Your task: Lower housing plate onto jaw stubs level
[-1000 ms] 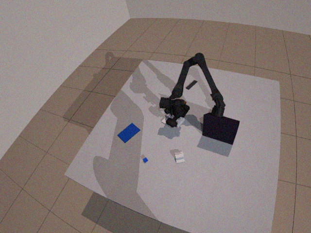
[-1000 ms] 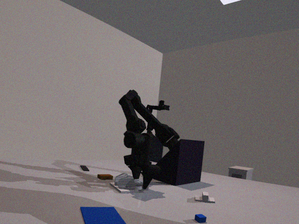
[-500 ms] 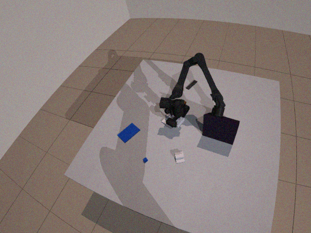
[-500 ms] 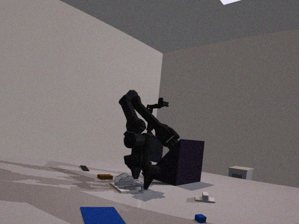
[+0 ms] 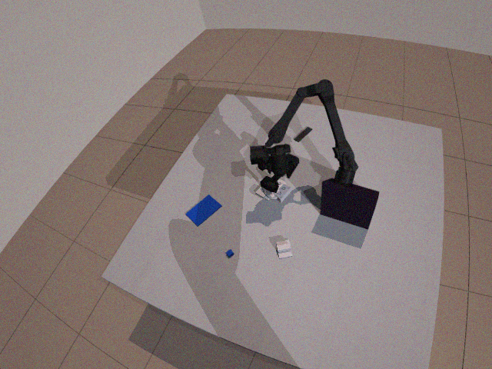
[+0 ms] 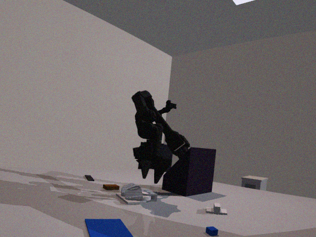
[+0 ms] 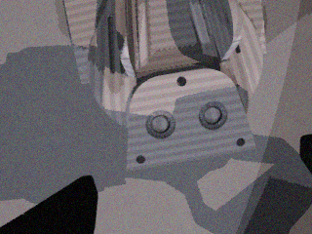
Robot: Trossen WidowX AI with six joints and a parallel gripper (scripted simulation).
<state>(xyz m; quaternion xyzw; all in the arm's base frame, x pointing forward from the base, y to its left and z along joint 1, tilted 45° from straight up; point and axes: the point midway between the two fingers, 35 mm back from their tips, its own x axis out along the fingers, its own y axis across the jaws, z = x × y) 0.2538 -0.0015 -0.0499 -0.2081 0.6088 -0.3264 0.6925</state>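
The pale housing plate (image 5: 284, 191) (image 6: 152, 196) (image 7: 190, 99) lies over the near end of the jaw assembly and looks about level. Two round pin heads (image 7: 161, 124) (image 7: 213, 115) show in its face, with small dark holes around them. The grey curved jaws (image 6: 131, 192) reach out beyond the plate's rounded edge. Whether the plate is fully down on the stubs cannot be told. My gripper (image 6: 150, 180) (image 7: 201, 167) is open and empty above the assembly, clear of the plate. In the top view the hand hides part of the assembly.
A blue pad (image 5: 203, 210) (image 6: 108, 227), a blue cube (image 5: 229, 253) (image 6: 212, 230) and a small white stepped part (image 5: 284, 248) (image 6: 217, 208) lie apart. A dark bar (image 5: 303, 134) (image 6: 89, 177) and an orange block (image 6: 110, 187) lie farther back. A dark box (image 5: 349, 204) (image 6: 200, 171) stands at the arm's base.
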